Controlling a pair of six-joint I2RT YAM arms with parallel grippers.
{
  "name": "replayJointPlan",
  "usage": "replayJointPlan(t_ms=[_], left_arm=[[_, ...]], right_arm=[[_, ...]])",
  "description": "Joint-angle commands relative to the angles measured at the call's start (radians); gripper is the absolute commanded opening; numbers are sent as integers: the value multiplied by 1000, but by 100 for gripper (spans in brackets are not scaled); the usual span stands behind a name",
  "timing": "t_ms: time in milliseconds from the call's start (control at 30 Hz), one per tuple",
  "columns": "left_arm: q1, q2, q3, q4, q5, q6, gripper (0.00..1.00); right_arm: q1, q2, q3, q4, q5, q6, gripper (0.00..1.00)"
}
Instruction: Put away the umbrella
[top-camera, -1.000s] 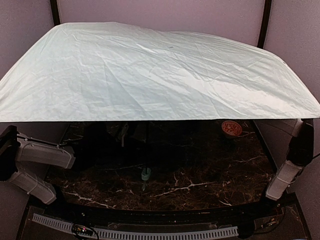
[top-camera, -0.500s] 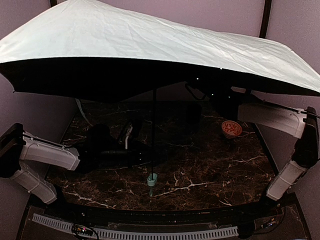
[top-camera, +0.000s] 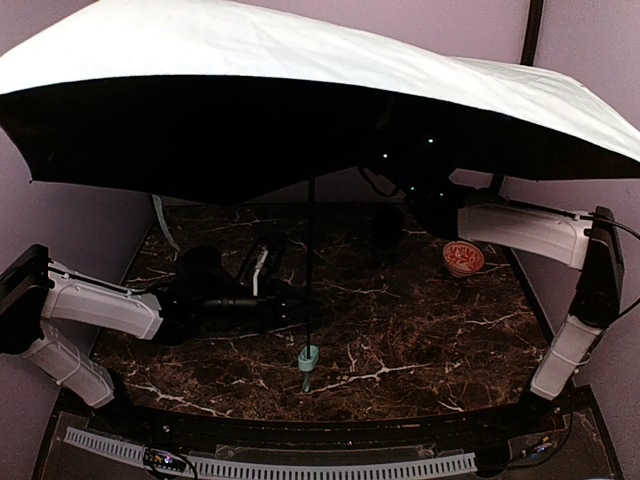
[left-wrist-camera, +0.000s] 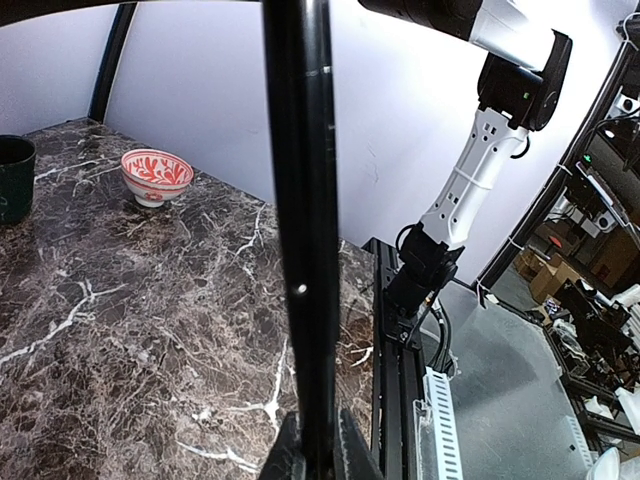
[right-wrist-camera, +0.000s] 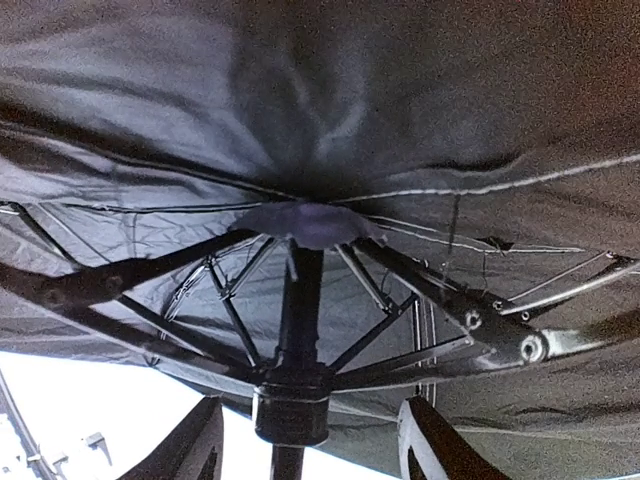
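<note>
The umbrella (top-camera: 300, 50) stands open, its mint canopy spread over the whole table and its black underside facing the camera. Its thin black shaft (top-camera: 311, 250) runs down to the small mint handle (top-camera: 308, 357) just above the marble. My left gripper (top-camera: 300, 308) is shut on the shaft (left-wrist-camera: 300, 230) low down, with both fingertips (left-wrist-camera: 288, 455) pressed against it. Under the canopy, my right gripper (right-wrist-camera: 312, 445) is open. Its fingers (right-wrist-camera: 190, 445) stand on either side of the black runner (right-wrist-camera: 291, 405) without touching it. The ribs (right-wrist-camera: 450, 310) fan out above.
A red-and-white patterned bowl (top-camera: 463, 258) sits at the table's right rear, also in the left wrist view (left-wrist-camera: 157, 177). A dark green cup (left-wrist-camera: 15, 178) stands beyond it. The right arm (top-camera: 520, 230) reaches in under the canopy. The canopy hides part of the back wall.
The canopy has tipped up at its near edge, so its black underside and the table now show. My right gripper has opened off the runner. The left gripper keeps its hold on the shaft.
</note>
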Motion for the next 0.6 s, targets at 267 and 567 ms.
replayJointPlan(t_ms=[267,567], left_arm=[[-12,-26,24,80,6,47,0],[-16,-36,25,71,3,57,0]], right_arm=[[-11,4,49,15,13,-20,15],[-18,-6,23,15,2,-34,0]])
